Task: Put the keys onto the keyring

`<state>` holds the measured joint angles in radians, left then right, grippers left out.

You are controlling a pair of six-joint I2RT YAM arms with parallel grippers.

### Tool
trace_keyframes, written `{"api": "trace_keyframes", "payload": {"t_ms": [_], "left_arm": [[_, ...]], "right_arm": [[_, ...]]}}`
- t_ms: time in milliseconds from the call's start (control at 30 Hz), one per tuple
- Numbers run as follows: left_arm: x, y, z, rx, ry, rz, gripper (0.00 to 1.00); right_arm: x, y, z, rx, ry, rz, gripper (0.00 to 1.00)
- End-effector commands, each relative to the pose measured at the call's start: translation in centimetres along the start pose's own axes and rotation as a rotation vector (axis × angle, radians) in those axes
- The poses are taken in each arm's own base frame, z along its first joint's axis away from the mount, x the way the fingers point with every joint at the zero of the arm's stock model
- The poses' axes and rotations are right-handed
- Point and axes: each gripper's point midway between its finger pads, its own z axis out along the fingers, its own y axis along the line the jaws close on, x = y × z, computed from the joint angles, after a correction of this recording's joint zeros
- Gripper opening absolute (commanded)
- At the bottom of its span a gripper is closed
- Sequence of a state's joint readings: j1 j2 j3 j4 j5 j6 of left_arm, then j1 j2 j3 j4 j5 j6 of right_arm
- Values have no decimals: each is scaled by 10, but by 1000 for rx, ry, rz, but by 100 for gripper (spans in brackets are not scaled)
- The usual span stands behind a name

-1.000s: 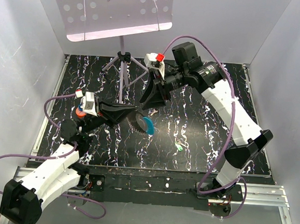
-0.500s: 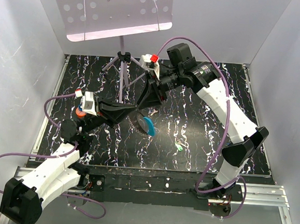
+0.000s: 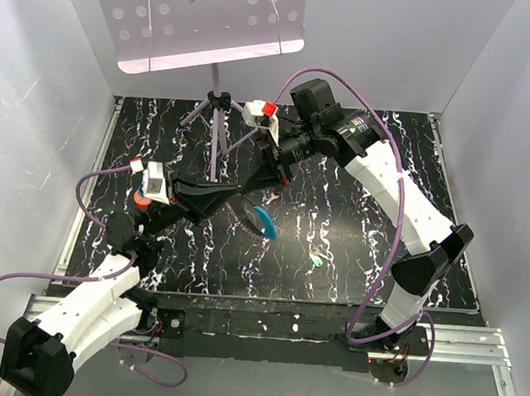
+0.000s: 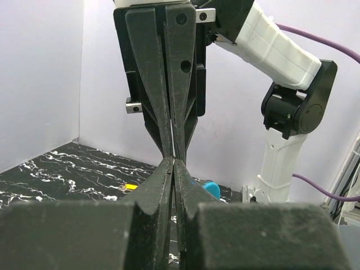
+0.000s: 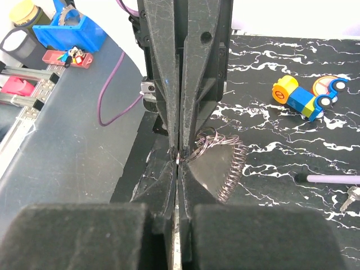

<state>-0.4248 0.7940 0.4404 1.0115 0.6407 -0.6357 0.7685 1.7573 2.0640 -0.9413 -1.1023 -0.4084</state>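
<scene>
Key: the key (image 3: 316,258) is tiny with a green plastic head. It lies alone on the table (image 3: 364,224), well apart from both arms and to the right of the keyring.
Key handling: probably very light and stiff, and flat against the table, so likely to skid. The plastic head looks like the best place to pinch, leaving the hole end free.
Keyring: the keyring (image 3: 244,217) hangs above the middle of the table, just below the meeting fingertips. Its light-blue tag (image 3: 264,221) is on the right side.
Keyring handling: thin springy wire with coiled turns (image 5: 225,163). It is probably light, slippery and quick to twist, so the bare wire is best held close to the fingertips.
Left gripper (image 3: 238,195): the fingers are nearly closed, tip to tip with the other arm's. They appear clamped on the ring's wire.
Right gripper (image 3: 250,186): the fingers are closed (image 5: 177,163) with a glint of silvery wire pinched between their tips. This looks like a second hold on the same ring.
Risk: with both holds at one spot, the wire could slip out or the ring could swing.
</scene>
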Motion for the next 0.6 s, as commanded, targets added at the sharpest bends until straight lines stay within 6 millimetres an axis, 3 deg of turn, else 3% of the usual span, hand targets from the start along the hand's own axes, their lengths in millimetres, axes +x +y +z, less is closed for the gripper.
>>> {"api": "trace_keyframes", "payload": {"t_ms": [0,300,433,567], "left_arm": [[-21,-3,3,-13,-56,44,0],[-4,4,-7,-106,69,2,0],[2,10,-21,-213,143,-13,27],[3,20,-35,-346,181,-58,66]], "right_arm": [[-2,7,-1,3,5,-35,1],[18,-6,-11,126,101,-71,1],[30,-14,-18,189,164,-101,1],[40,-26,-24,266,218,-107,1]]}}
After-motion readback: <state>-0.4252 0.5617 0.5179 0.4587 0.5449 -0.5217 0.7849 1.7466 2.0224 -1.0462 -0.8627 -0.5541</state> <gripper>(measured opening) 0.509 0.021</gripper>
